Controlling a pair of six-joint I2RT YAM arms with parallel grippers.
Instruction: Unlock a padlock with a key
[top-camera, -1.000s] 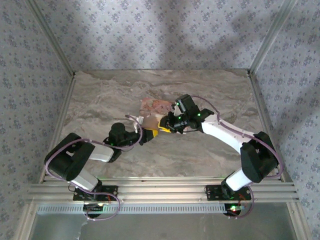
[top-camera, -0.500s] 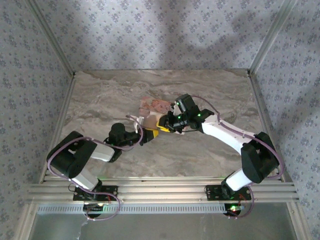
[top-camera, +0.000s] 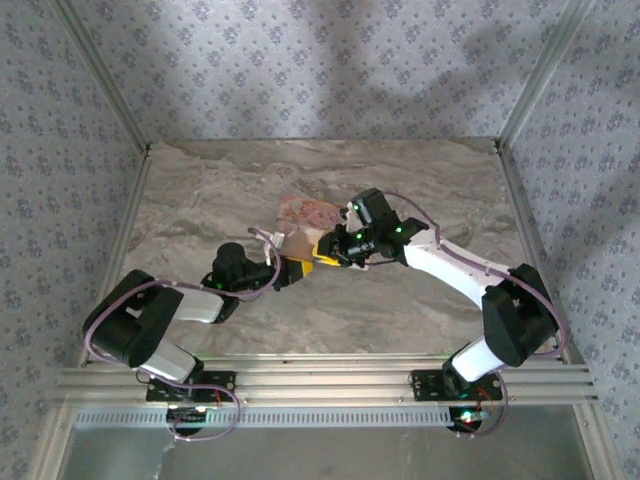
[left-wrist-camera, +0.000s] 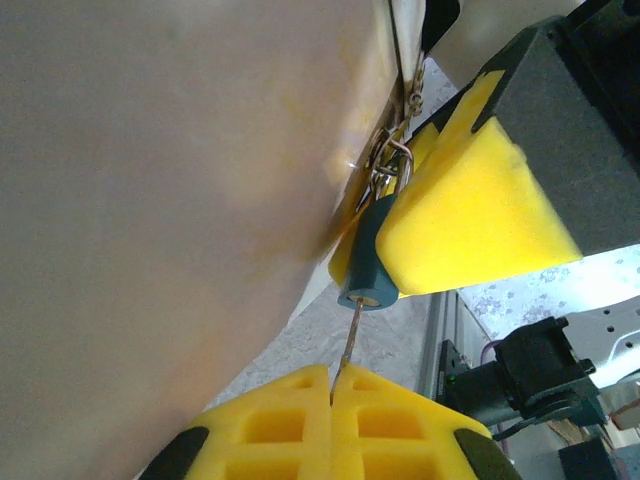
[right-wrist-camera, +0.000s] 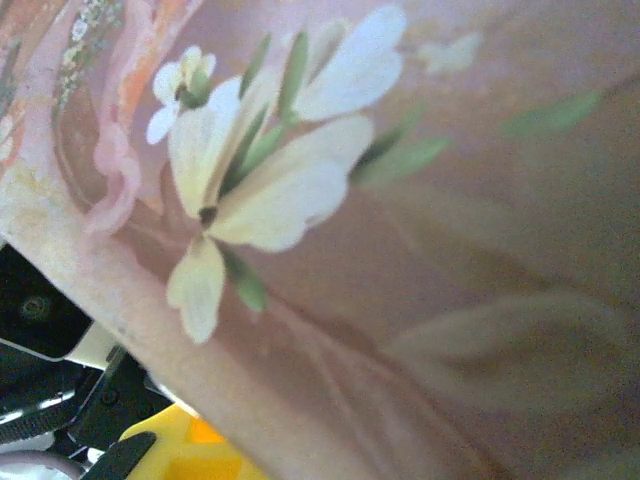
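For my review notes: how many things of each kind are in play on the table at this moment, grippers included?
padlock: 1
key: 1
pink box: 1
grippers: 2 (left gripper, right gripper)
Total: 5

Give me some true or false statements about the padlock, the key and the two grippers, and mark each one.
1. The left gripper is shut on a thin key. True.
2. The padlock is red. False: it is blue-teal.
3. The key reaches the padlock's round end. True.
4. The padlock lies loose on the table. False: yellow fingers of the right gripper pinch it.
5. The box is plain white. False: it is pink, with painted flowers.
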